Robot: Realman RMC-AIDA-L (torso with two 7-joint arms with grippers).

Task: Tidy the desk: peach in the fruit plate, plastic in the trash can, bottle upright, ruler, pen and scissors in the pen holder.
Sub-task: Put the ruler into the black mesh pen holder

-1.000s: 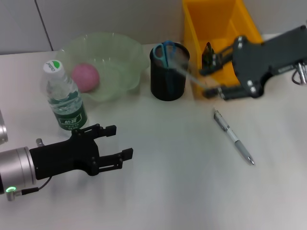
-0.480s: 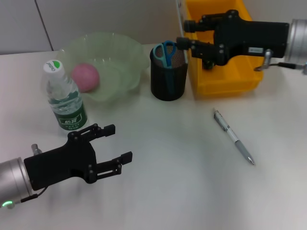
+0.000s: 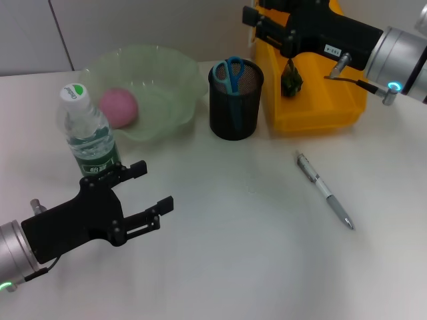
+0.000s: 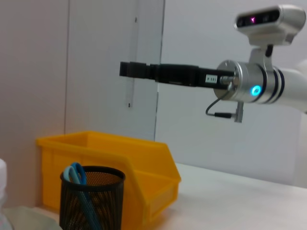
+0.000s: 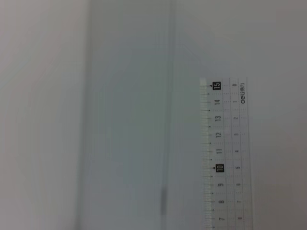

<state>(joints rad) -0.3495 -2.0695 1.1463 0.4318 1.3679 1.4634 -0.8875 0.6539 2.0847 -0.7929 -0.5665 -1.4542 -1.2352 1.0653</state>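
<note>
The left hand point(image 3: 143, 192) hovers open and empty near the counter's point(image 3: 240, 253) front left edge, just in front of the upright bottle point(image 3: 87, 130). The peach point(image 3: 119, 107) lies in the fruit plate point(image 3: 170, 73), scissors point(image 3: 229, 72) stand in the pen holder point(image 3: 235, 100), and the pen point(image 3: 325, 190) lies right of centre. The right hand point(image 3: 257, 23), raised over the yellow bin point(image 3: 320, 100) at the back edge, grips the clear ruler point(image 5: 225, 153).

The desk point(image 3: 253, 220) is seen from above and in front by the head view, angled downward, with the pen holder point(image 3: 235, 100) near the far middle. By the left wrist view the scene is taken from low, near desk level, facing across toward the pen holder point(image 4: 92, 199) and the yellow bin point(image 4: 129, 167) behind it; both are shared with the head view. The right wrist view is set very close to a transparent ruler point(image 5: 225, 158), with a pale wall behind.
</note>
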